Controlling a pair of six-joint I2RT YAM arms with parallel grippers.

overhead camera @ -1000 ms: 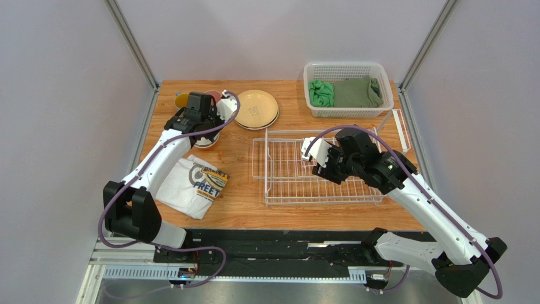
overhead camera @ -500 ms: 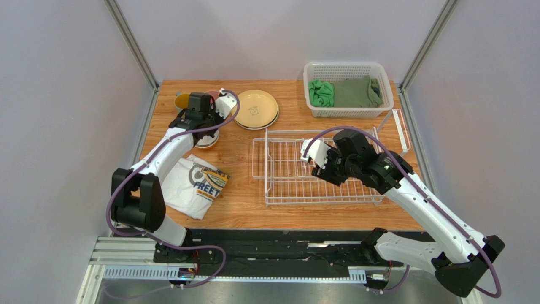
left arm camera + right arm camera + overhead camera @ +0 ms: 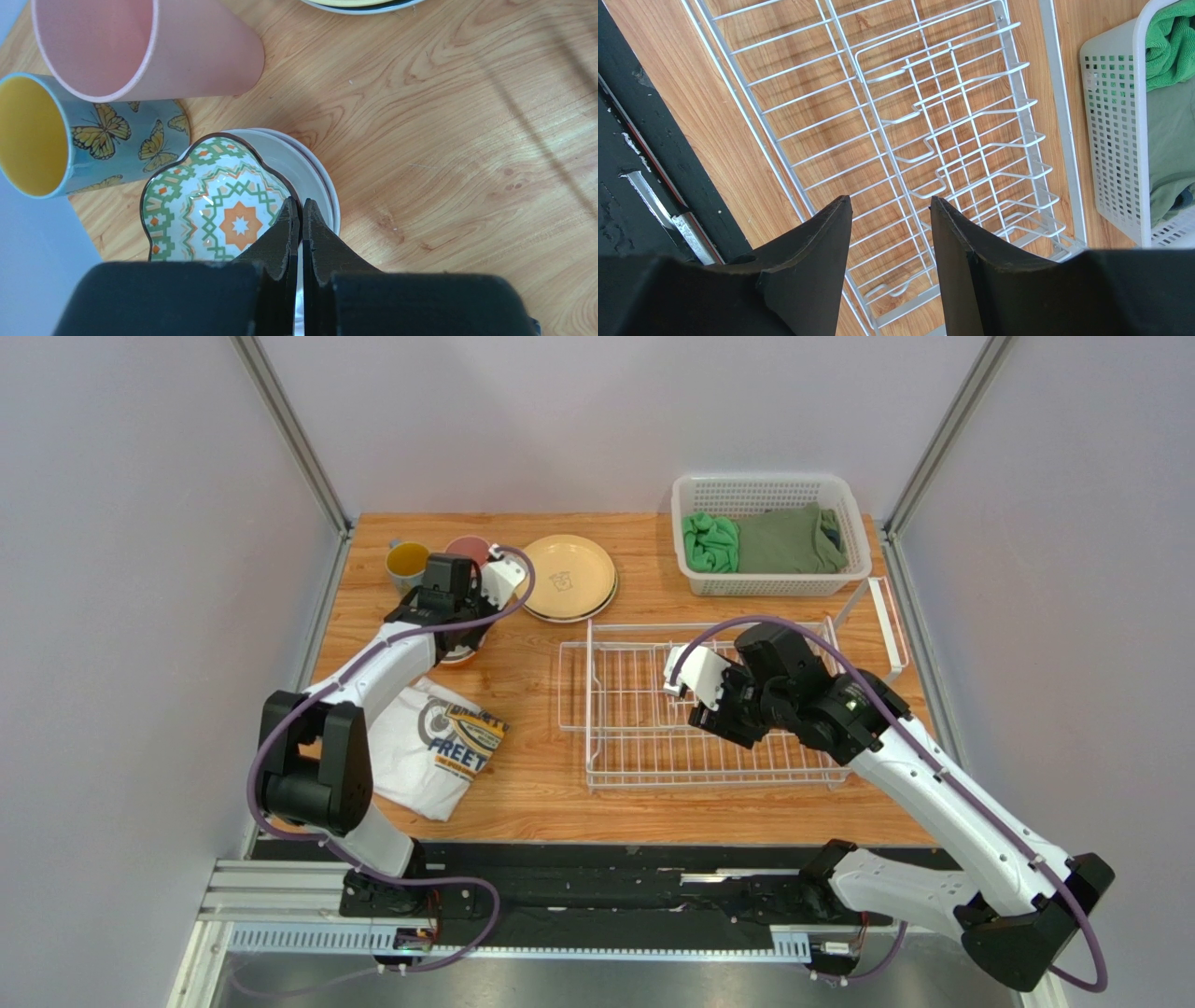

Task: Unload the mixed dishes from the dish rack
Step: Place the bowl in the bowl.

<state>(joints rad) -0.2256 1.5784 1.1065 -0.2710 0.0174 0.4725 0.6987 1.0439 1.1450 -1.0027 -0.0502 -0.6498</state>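
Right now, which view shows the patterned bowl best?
The left wrist view: the patterned bowl sits close, its pattern clear. The top view hides it mostly under the left arm; the right wrist view lacks it.

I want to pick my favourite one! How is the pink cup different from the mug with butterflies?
The pink cup is plain all over, while the butterfly mug is light blue with yellow butterflies on it. Inside, the pink cup is pink, but the butterfly mug is bright yellow. The pink cup gets narrower toward its bottom; the butterfly mug's side looks straighter. Both are empty and sit close together on the wooden table.
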